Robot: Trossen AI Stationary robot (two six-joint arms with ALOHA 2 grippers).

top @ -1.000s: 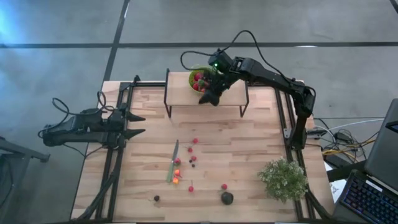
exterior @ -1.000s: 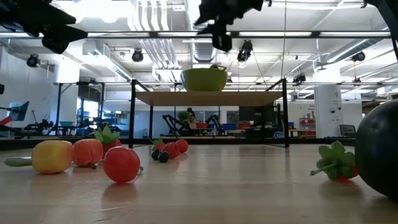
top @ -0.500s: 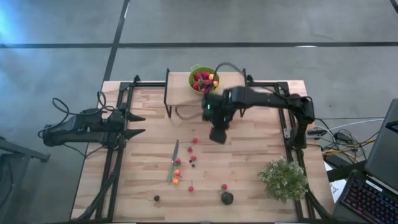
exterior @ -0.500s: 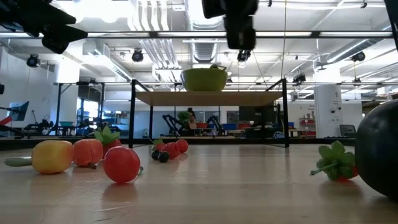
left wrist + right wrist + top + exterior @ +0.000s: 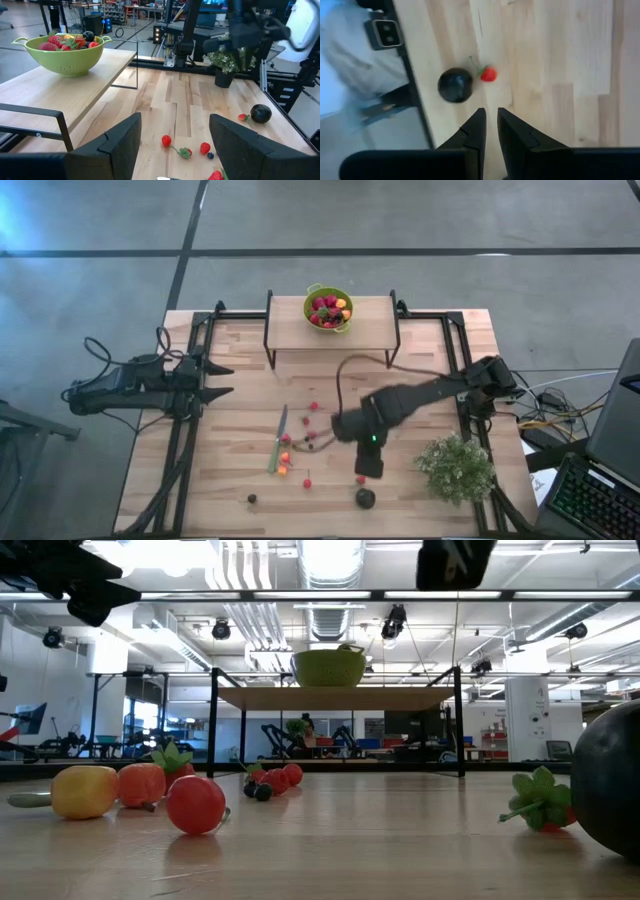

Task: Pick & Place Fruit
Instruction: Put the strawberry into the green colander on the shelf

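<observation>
The fruit lies scattered on the wooden table: red berries (image 5: 311, 420), orange pieces (image 5: 283, 463), a red berry (image 5: 360, 479) and the bigger dark round fruit (image 5: 365, 498) close to the near edge. More fruit fills the green bowl (image 5: 328, 308) on the raised shelf. My right gripper (image 5: 370, 467) hangs above the table just short of that red berry (image 5: 489, 74) and dark fruit (image 5: 455, 85), holding nothing, with only a narrow gap between its fingers (image 5: 477, 127). My left gripper (image 5: 222, 380) waits open at the table's left edge.
A green-handled knife (image 5: 277, 438) lies left of the berries. The bushy plant (image 5: 457, 468) stands at the near right corner, close to my right arm. The black shelf frame (image 5: 268, 340) spans the far side. A small dark berry (image 5: 252, 499) sits by the near edge.
My right gripper has swung away from the bowl on the shelf and travelled toward the table's near edge, past the scattered berries, to a spot over the red berry and the dark round fruit. The fruit has stayed where it was.
</observation>
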